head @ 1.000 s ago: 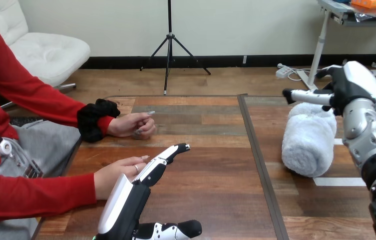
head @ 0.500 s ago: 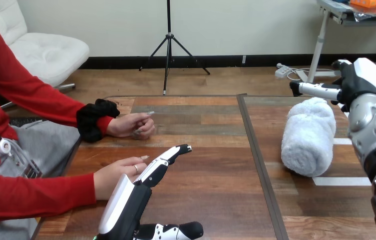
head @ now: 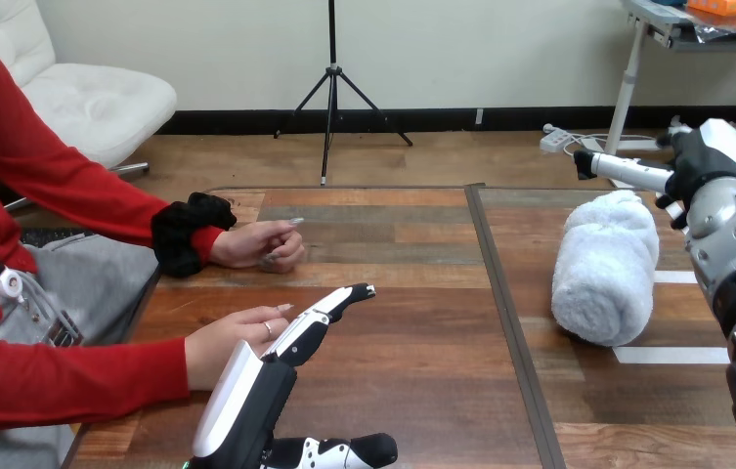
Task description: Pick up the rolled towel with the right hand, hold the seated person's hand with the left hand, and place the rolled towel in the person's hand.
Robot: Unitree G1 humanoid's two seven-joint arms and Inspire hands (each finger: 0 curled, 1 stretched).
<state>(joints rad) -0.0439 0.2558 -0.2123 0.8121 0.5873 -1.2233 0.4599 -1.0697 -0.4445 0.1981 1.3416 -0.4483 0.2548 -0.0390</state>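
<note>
- Lifting and drawing back toward the view's right, the right hand (head: 708, 161) now sits higher and farther from the rolled towel (head: 606, 269) than a second ago, when its fingers were down at the towel's far end.
- Its fingers are stretched out straight and pointing toward the view's left, spread apart and closed on nothing. They hang just past the towel's far end and seem clear of it.
- The rolled towel has not shifted. It lies on the right half of the desk (head: 412, 362), running lengthwise away from the robot.
- The desk is made of wooden planks in mixed brown tones. A dark seam (head: 503, 313) runs from front to back just left of the towel, and strips of white tape (head: 671, 355) lie on the wood beside the towel's near end.
- The towel is white and fluffy, a thick, plump roll with a rounded near end.
- The left hand (head: 266, 386) stays where it was, with straight, relaxed fingers alongside the person's nearer hand (head: 222, 347). They look to be touching it, not curled round it.
- The person's farther hand (head: 261, 244) rests loosely closed on the desk, well apart from both robot hands.
</note>
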